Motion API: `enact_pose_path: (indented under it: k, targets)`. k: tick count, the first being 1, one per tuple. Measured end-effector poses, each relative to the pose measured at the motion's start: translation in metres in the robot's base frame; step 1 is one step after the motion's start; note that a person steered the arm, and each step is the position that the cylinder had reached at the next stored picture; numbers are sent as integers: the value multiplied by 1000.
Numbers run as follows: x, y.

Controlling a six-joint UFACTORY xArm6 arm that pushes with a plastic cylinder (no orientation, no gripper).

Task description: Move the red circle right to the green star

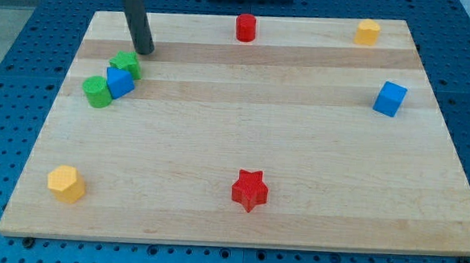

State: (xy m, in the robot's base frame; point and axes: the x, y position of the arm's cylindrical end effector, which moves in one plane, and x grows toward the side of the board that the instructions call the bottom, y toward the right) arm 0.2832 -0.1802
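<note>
So my tip (145,49) sits near the view's top left, just above the green star-shaped block (126,64). It's only a bare dark rod, no hand, nothing held. The star huddles with a blue block (118,83) and a green round block (97,91), all touching; the blue one hides part of it. The red circle, a short plastic cylinder (246,27), stands alone at the top middle of the pale wooden table (251,140), well apart. The rod's upper end is cut off
</note>
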Motion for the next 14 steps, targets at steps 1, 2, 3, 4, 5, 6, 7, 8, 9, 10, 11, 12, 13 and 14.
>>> enact_pose_path:
  k: [1,2,3,4,5,6,7,8,9,10,11,12,13,14]
  targets:
    - [-30,12]
    - [-62,33]
    - [-81,73]
    - [-90,119]
    - [-91,160]
    - [-89,182]
    - [-73,192]
    - [-54,192]
    - [-40,192]
    - [-31,189]
    - [-16,180]
    - [-6,166]
    - [-4,149]
    - [-4,134]
